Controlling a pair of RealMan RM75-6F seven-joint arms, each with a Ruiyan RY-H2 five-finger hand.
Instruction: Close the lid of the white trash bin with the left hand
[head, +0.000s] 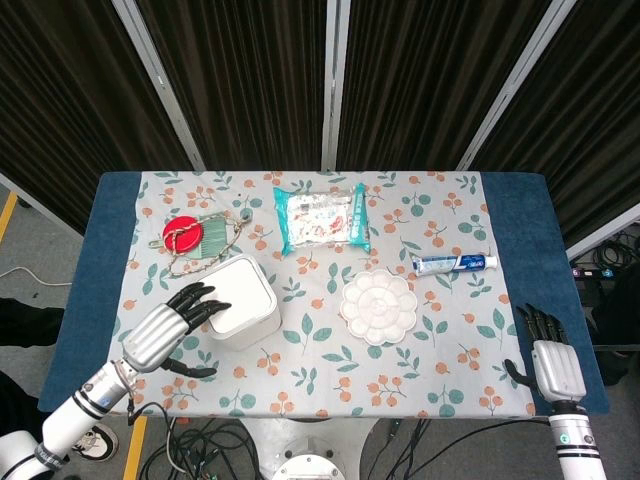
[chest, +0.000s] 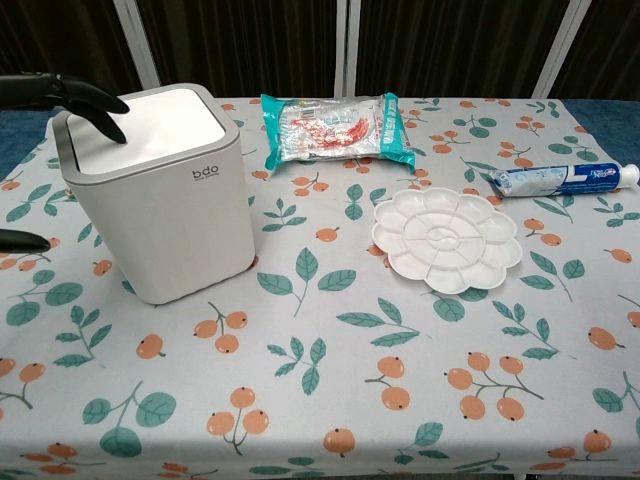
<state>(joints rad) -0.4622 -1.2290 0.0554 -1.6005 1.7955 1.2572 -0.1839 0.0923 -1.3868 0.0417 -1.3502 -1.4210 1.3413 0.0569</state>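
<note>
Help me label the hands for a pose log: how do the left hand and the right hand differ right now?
The left hand reaches over the white trash bin, fingers spread on its closed lid; the right hand touches nothing. The left hand sits over the floral cloth at the table's left; the right hand hangs at the table's front right corner, fingers pointing away from the robot. Both have silver backs and black fingers, and neither holds anything.

You get bright, even overhead light, soft short shadows beside things on the surface (chest: 330, 400), sharp focus throughout, dark backdrop, no glare.
</note>
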